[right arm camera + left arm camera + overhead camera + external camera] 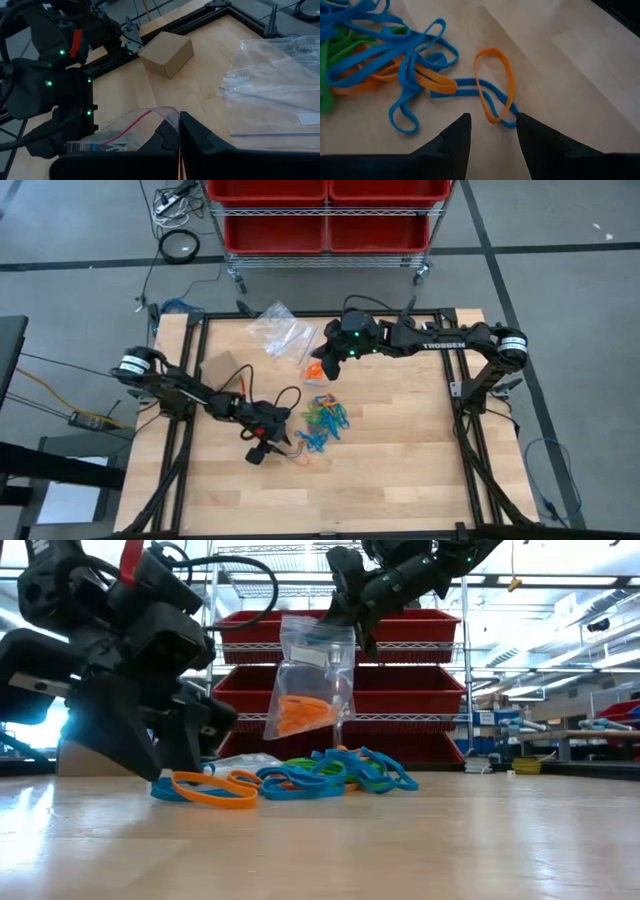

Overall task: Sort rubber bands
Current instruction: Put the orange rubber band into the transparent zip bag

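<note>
Rubber bands (325, 420) lay in a loose tangled pile of blue, green and orange loops near the middle of the wooden table (400, 470), immediately beyond the fingertips of the left gripper (268, 448). That gripper was lowered to the table surface at the near edge of the pile, its two fingers (455, 145) parted with a clear gap between them and nothing held. An orange band (494, 82) lay just ahead of that gap, crossing over a blue band (470, 86) that ran toward the rest of the heap; neither fingertip could be confirmed as touching it. In the low view the same orange band (212, 790) rested flat at the front of the pile, directly beside the left gripper's body (130, 670).

Right gripper (333, 358) was raised above the table on the far side of the pile, fingers pinched together on the top edge of a clear zip bag (312, 675). The bag hung straight below the closed fingers, clear of the surface, with several orange bands (300, 712) gathered in its lower part.

Further clear plastic bags (283, 332) lay flat on the table beyond the right gripper, toward the far edge. A small cardboard box (218, 368) sat beside the left arm, well apart from the bands
</note>
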